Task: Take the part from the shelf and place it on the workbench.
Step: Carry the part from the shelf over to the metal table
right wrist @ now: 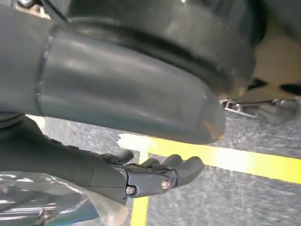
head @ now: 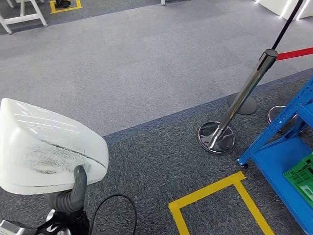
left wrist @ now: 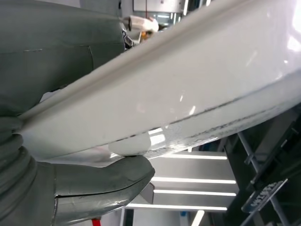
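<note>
A large white glossy shell-shaped part [head: 48,147] is held at the lower left of the head view, above the carpet. My left hand [head: 72,196] grips it from below, its grey thumb up against the part's near edge. In the left wrist view the white part [left wrist: 184,89] runs across the picture with my left hand [left wrist: 103,186] pressed to its underside. My right hand [right wrist: 156,174] hangs over the carpet with its dark fingers apart and nothing in them.
The blue shelf [head: 284,147] stands at the right edge with a green crate [head: 302,178] on its lowest level. A chrome stanchion [head: 236,105] with red tape [head: 295,54] leans beside it. Yellow floor tape [head: 217,193] marks a box on the carpet. White table legs [head: 22,14] are far left.
</note>
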Motion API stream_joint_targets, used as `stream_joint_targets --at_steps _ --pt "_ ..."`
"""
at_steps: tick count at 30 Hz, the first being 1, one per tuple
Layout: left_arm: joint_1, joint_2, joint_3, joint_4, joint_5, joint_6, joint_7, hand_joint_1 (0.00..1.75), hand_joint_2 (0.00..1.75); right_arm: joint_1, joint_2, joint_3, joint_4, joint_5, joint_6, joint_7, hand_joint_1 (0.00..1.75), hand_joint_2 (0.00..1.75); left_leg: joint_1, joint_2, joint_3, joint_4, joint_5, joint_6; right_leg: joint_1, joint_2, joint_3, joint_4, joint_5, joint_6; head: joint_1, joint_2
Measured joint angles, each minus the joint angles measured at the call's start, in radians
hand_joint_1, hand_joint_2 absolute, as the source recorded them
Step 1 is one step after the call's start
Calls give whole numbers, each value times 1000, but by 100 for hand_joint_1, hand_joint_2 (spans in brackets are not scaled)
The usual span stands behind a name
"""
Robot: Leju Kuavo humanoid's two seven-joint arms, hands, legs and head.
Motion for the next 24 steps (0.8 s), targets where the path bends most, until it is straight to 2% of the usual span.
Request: stream_joint_targets --at_steps 1,2,3,4,5,6,7,8,9,10,11,12,14,15,16,17,18,19,21,22,23,24 --pt "3 0 1 0 -2 1 0 175 175 -1 0 2 0 2 0 -1 0 0 2 -12 -2 -1 3 -6 0 -11 4 -1 1 -5 0 0" --pt "7 0 2 -1 -5 3 0 175 175 -1 1 3 0 5 0 -2 0 0 1 -10 -5 2 1 -11 -1 -25 6 -3 3 -11 -1 0" --pt "10 0 3 -2 -7 5 0 175 175 -1 1 4 0 8 0 -3 0 0 0 7 -12 16 -9 -16 -2 -39 8 -6 4 -17 -5 0" --pt "12 1 4 -4 -9 8 0 175 175 -1 1 5 0 11 0 -3 0 0 -1 34 -27 50 -29 -21 -4 -54 11 -9 4 -24 -9 0" --pt "14 1 5 -5 -11 12 0 175 175 0 2 7 0 14 2 -4 0 0 -2 69 -53 106 -59 -25 -3 -70 13 -10 2 -29 -13 0" --pt "15 1 5 -6 -12 15 0 175 175 0 2 7 0 15 4 -4 0 0 0 93 -85 175 -91 -29 -1 -86 14 -10 0 -33 -16 0" --pt "18 2 6 -6 -12 17 0 175 175 1 2 8 0 16 6 -3 0 0 1 105 -116 239 -116 -33 0 -103 15 -10 -2 -34 -17 0" --pt "22 2 8 -6 -12 19 0 175 175 1 2 8 0 17 8 -3 0 0 3 110 -134 279 -124 -34 1 -120 17 -10 -5 -35 -17 0" --pt "25 2 10 -6 -12 20 0 175 175 2 2 8 0 18 9 -2 0 0 4 112 -134 280 -112 -34 2 -135 20 -10 -7 -35 -17 0" --pt "28 2 12 -6 -12 20 0 175 175 1 2 9 0 18 11 -2 0 0 5 116 -115 243 -83 -32 2 -149 24 -10 -10 -34 -17 0" --pt "30 3 14 -7 -12 20 0 175 175 0 2 9 0 19 12 -1 0 0 3 131 -81 175 -44 -28 3 -161 29 -10 -14 -32 -17 0" --pt "31 3 14 -7 -10 19 0 175 175 0 3 9 0 19 14 1 0 0 -3 162 -46 107 -18 -22 5 -172 33 -10 -18 -28 -17 0" --pt "32 4 15 -9 -5 18 0 175 175 -1 3 9 0 19 17 7 0 0 -15 211 -4 18 3 -9 11 -193 40 -10 -27 -17 -17 0" --pt "33 4 15 -9 -3 17 0 175 175 -2 3 9 0 19 17 11 0 0 -20 218 -2 9 -3 -4 14 -204 43 -11 -29 -12 -16 0" --pt "36 5 16 -9 -1 18 0 175 175 -2 3 9 0 19 18 14 0 0 -20 206 -3 6 -3 0 15 -217 49 -14 -31 -8 -16 0" --pt "39 5 17 -10 -1 19 0 175 175 -4 3 9 -1 20 18 16 0 0 -17 193 -3 1 -1 5 15 -218 52 -15 -36 -3 -15 0" --pt "40 6 17 -12 -1 20 0 175 175 -4 3 9 -1 21 18 18 0 0 -14 179 -2 -3 2 11 13 -199 50 -7 -46 1 -13 0" --pt "40 6 18 -14 -1 21 0 175 175 -5 3 10 -1 21 18 18 0 0 -10 166 0 -7 5 17 11 -168 39 21 -65 5 -10 0" --pt "40 6 19 -16 -2 22 0 175 175 -5 3 10 -1 19 17 16 0 0 -6 140 1 -10 7 25 9 -103 -18 138 -124 8 -3 0" --pt "40 6 19 -16 -2 23 0 175 175 -3 3 11 -1 17 17 14 0 0 -6 125 0 -10 7 26 9 -92 -55 208 -148 8 -2 0" --pt "41 7 19 -16 -2 23 0 175 175 -2 3 11 -1 16 18 12 0 0 -7 110 1 -10 7 27 9 -88 -85 256 -156 8 -2 0" --pt "41 7 19 -16 -1 23 0 175 175 -2 3 11 -1 15 18 10 0 0 -7 94 2 -9 7 27 9 -87 -100 269 -144 8 -1 0"
